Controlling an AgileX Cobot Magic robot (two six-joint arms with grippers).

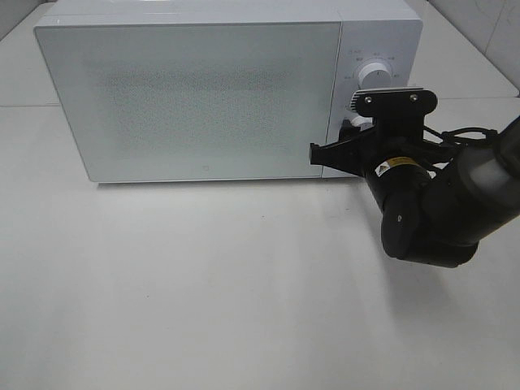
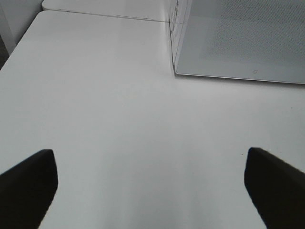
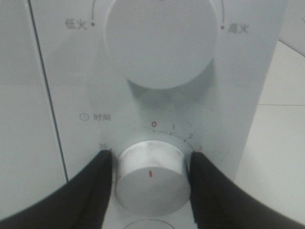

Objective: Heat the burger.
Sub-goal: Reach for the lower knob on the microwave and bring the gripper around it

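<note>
The right hand (image 3: 151,155) is reaching straight at the control panel of the white microwave (image 1: 203,97). Its two dark fingers (image 3: 102,186) are sitting on opposite sides of the timer knob (image 3: 150,179), the lower of the two dials. The pads are lying against the knob's sides, so the hand is partly closed and appears to be gripping it. The knob's axis is pointing out of the panel, directly toward the hand, so the wrist is lining up to twist about that axis. The red mark on the knob's face is pointing up at the red 0 on the scale, and the numbers are climbing away to one side of it. Turning toward them is probably the coming move. The larger power knob (image 3: 159,43) above is standing untouched.

The left hand (image 2: 150,157) is hanging over the bare worktop (image 1: 203,284), well apart from the microwave's front corner, with its fingers spread wide and holding nothing. The right hand is plainly the nearer one to the controls.

The burger is not showing in any view. The microwave's door (image 1: 195,89) is sitting closed, and its frosted, speckled panel is hiding whatever is inside. The burger is presumably sitting in there, but that cannot be confirmed.
</note>
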